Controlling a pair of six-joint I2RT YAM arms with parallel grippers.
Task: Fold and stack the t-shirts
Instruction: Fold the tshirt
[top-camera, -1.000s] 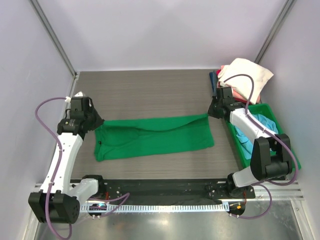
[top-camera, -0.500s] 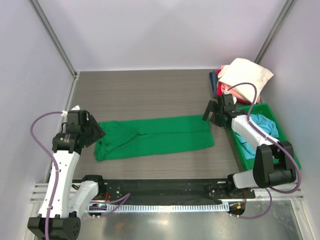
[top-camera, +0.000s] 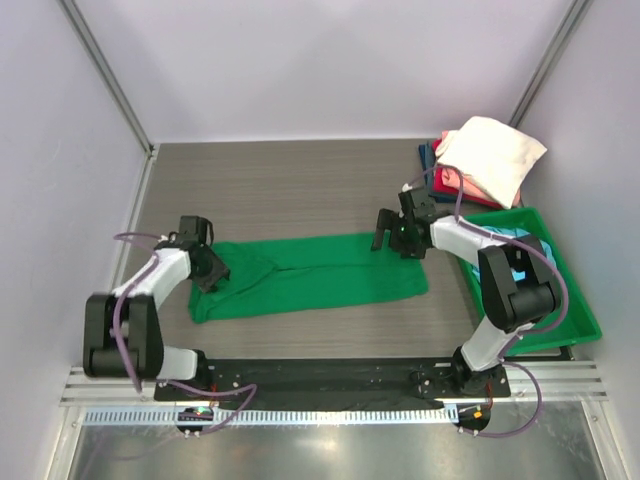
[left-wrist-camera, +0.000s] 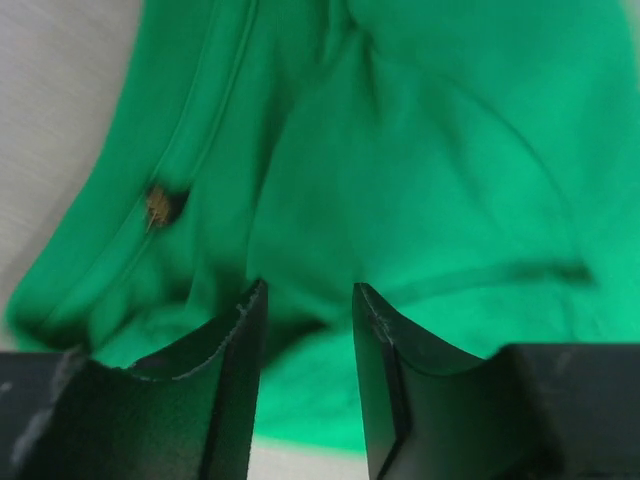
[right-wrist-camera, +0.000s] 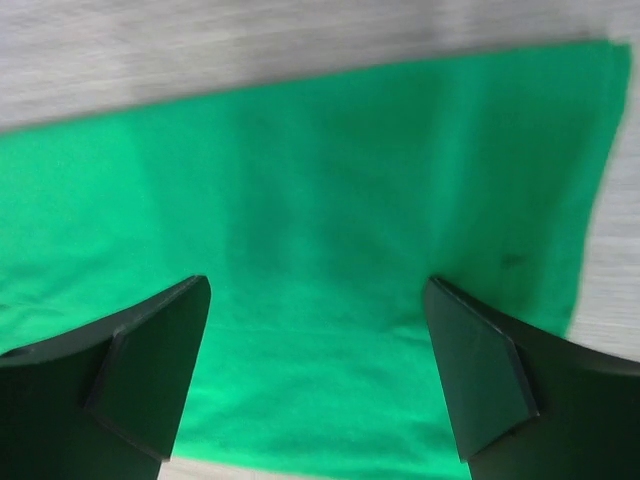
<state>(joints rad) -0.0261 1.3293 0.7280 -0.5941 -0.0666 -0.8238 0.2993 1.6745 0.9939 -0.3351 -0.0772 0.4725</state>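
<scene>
The bright green t-shirt (top-camera: 320, 275) lies flat on the table, folded into a long strip running left to right. My left gripper (top-camera: 215, 272) hovers low over its rumpled left end, jaws a narrow gap apart with nothing between them (left-wrist-camera: 308, 290); green cloth (left-wrist-camera: 450, 150) lies beneath. My right gripper (top-camera: 385, 235) is above the strip's far right corner, wide open and empty (right-wrist-camera: 315, 285) over smooth green cloth (right-wrist-camera: 330, 180). A cream t-shirt (top-camera: 490, 150) tops a pile with a pink-red one (top-camera: 452, 183) and a navy one (top-camera: 427, 160). A light blue t-shirt (top-camera: 520, 265) lies in the bin.
The rigid green plastic bin (top-camera: 562, 322) stands at the right edge, just in front of the pile in the back right corner. Grey walls close in the table on the left, back and right. Bare wood-grain tabletop (top-camera: 280, 190) lies behind the green strip.
Both grippers went from shut on the green shirt's ends to open, letting it go. The left arm folded in low over the left end; the right gripper moved left along the far edge.
</scene>
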